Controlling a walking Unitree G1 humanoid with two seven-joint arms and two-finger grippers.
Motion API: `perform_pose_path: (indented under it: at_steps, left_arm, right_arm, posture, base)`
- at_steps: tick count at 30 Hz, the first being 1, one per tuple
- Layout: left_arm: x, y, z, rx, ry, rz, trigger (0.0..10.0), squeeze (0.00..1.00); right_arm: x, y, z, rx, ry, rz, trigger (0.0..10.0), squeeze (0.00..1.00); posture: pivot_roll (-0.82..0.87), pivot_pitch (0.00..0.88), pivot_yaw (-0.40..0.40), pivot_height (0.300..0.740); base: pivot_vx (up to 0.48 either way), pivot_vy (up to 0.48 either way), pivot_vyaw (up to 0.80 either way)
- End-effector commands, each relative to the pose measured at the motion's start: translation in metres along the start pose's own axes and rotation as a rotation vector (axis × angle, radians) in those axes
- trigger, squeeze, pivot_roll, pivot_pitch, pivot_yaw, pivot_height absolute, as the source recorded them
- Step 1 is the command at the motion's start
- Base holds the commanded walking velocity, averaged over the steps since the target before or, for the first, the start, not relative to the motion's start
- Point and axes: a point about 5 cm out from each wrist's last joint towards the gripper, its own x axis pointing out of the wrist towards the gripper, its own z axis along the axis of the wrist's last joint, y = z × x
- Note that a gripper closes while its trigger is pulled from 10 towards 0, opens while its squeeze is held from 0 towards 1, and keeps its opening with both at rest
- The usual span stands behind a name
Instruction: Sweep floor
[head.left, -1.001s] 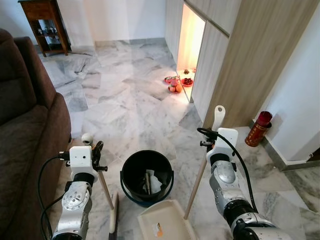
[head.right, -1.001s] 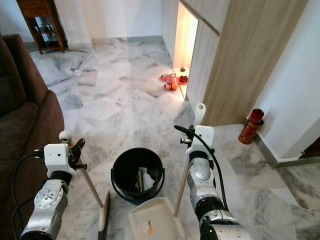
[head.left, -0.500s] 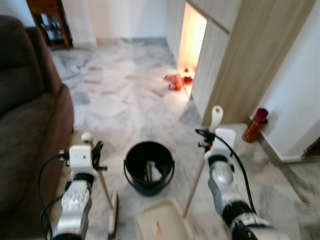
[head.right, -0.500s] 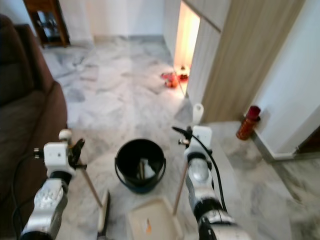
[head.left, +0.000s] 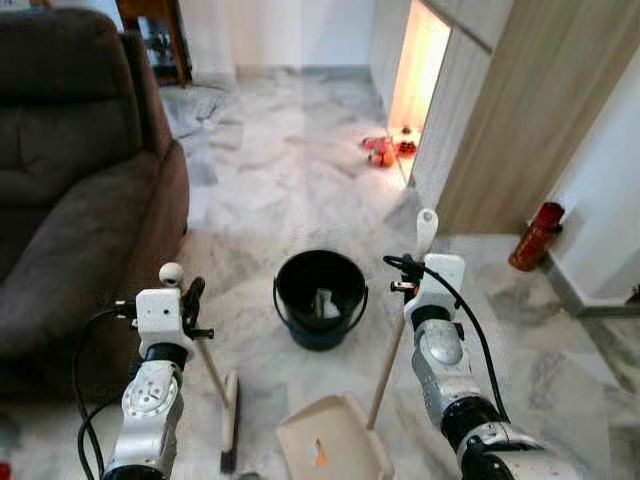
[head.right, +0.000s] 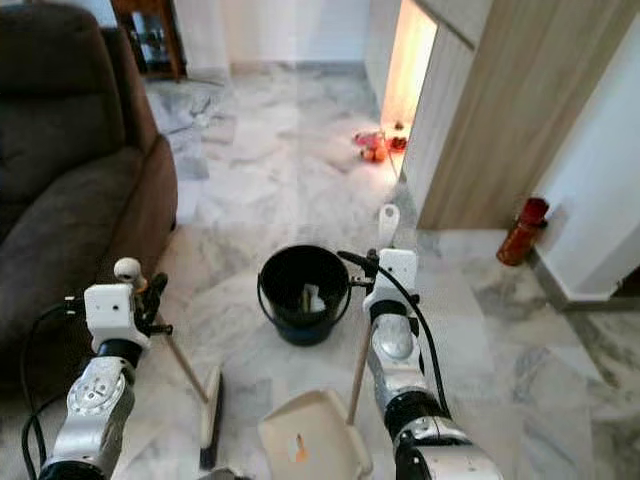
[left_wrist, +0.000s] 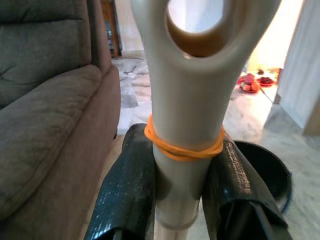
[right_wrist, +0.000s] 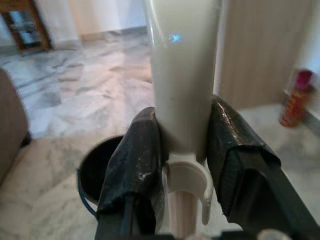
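Note:
My left gripper (left_wrist: 182, 165) is shut on the broom handle (left_wrist: 187, 115), a cream grip with an orange band. The wooden stick (head.left: 208, 362) slants down to the broom head (head.left: 229, 420) on the marble floor at lower left. Around the dustpan handle (right_wrist: 182, 85) my right gripper (right_wrist: 182, 165) is shut. Its wooden pole (head.left: 388, 365) runs down to the cream dustpan (head.left: 330, 450) on the floor between my arms. A black bucket (head.left: 321, 297) with scraps inside stands just beyond, in the middle.
A brown sofa (head.left: 70, 190) fills the left side. A wood-panelled wall (head.left: 520, 110) and a lit niche with red offerings (head.left: 385, 150) are on the right. A red cylinder (head.left: 535, 235) stands by the white wall. A dark wooden cabinet (head.left: 155, 30) is far back.
The whole view has shifted: the sofa now takes up more of the left and the bucket sits farther away. Both grippers keep their hold on the handles.

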Motion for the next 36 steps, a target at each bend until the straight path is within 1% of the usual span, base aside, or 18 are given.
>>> perform_pose_path:
  at_steps: [1, 6, 14, 36]
  left_arm:
    - [0.0048, -0.0001, 0.0082, 0.006, -0.034, -0.004, 10.0, 0.0]
    - [0.0051, -0.0005, 0.0085, 0.005, -0.035, -0.007, 10.0, 0.0]
    - [0.0058, -0.0014, 0.009, 0.009, -0.035, -0.01, 10.0, 0.0]
    - [0.0065, -0.0078, 0.0075, 0.014, -0.025, -0.049, 10.0, 0.0]
  right_arm:
    - [0.0045, 0.0002, 0.0091, 0.004, -0.033, -0.002, 10.0, 0.0]
    - [0.0046, -0.0001, 0.009, 0.004, -0.032, -0.004, 10.0, 0.0]
    - [0.0051, 0.0001, 0.0085, 0.004, -0.021, -0.003, 10.0, 0.0]
    - [0.0033, 0.0023, 0.004, -0.001, -0.002, 0.002, 10.0, 0.0]
  posture:
    - [0.08, 0.016, -0.029, 0.74]
    - [0.08, 0.017, -0.029, 0.74]
    - [0.08, 0.02, -0.031, 0.74]
    - [0.08, 0.0, -0.03, 0.74]
  base:
    - [-0.3, 0.0, 0.0]
    - [-0.29, 0.0, 0.0]
    - [0.0, 0.0, 0.0]
    - [0.0, 0.0, -0.8]
